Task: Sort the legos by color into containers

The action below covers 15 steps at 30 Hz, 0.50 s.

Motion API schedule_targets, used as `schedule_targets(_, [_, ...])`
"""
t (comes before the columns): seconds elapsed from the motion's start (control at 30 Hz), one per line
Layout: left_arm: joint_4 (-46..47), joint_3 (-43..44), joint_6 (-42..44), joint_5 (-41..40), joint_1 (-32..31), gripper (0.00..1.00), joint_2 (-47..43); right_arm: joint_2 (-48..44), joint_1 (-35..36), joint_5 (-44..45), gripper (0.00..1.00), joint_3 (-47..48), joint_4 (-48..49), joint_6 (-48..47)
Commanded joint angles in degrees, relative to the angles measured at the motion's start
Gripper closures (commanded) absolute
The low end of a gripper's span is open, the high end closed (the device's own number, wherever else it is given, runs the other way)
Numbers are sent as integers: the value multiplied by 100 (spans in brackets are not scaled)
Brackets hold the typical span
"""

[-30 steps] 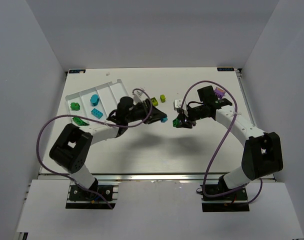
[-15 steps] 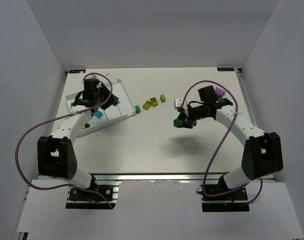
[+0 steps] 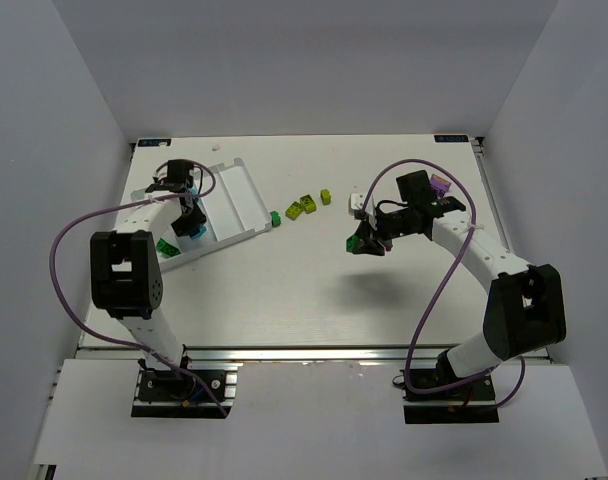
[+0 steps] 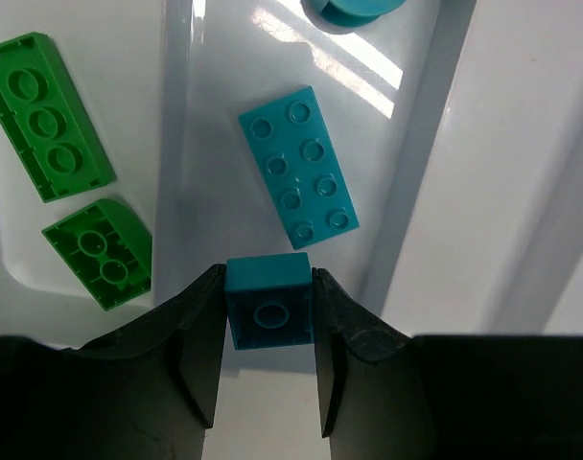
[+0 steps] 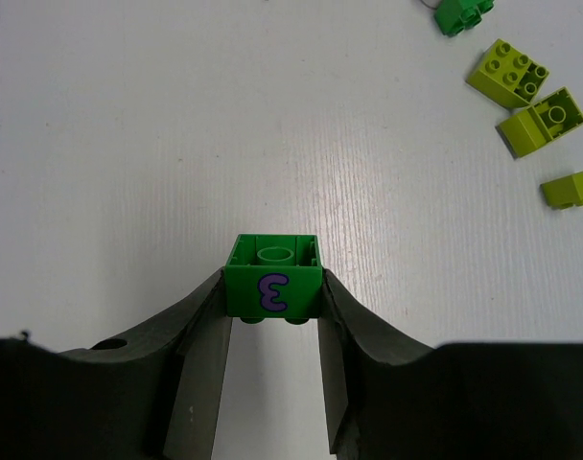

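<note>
Our left fingers point(image 4: 198, 355) pinch a small square cyan plastic brick point(image 4: 268, 311) over the white ridged tray point(image 4: 502, 192), likely because a long cyan brick point(image 4: 299, 165) lies in that compartment point(image 4: 220, 192) at 12 o'clock; green bricks point(image 4: 44, 115) sit next door at 10 o'clock. Our right fingers point(image 5: 200, 364) clamp a dark green brick with a purple mark point(image 5: 272, 286) above the white desk point(image 5: 128, 144), probably awaiting its turn. A round cyan piece point(image 4: 354, 8) is cut off at 12 o'clock; whether our cyan brick touches the tray, we cannot tell.

The white table point(image 3: 314, 290) carries a white tray point(image 3: 242, 190) at its far left. Just right of it lie one dark green brick point(image 3: 275, 216) and three yellow-green bricks point(image 3: 302, 207).
</note>
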Motion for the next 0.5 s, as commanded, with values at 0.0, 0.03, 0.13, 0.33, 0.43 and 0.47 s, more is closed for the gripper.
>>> schedule_targets(0.0, [-68, 410, 270, -277, 29, 57, 91, -19, -6, -167, 75, 70, 136, 111])
schedule_targets(0.03, [-95, 480, 314, -268, 38, 56, 162, -11, 3, -175, 75, 70, 136, 120])
schedule_targets(0.13, [-156, 779, 367, -216, 38, 49, 355, -11, 11, -184, 75, 79, 144, 137])
schedule_targets(0.33, [-288, 1017, 393, -119, 38, 19, 339, -10, 116, -184, 75, 53, 197, 164])
schedule_targets(0.43, [-315, 956, 367, -14, 38, 18, 58, -81, 275, -236, 74, -61, 276, 50])
schedule_targets(0.47, [-315, 930, 358, 143, 38, 20, -48, -107, 353, -254, 74, -79, 363, 6])
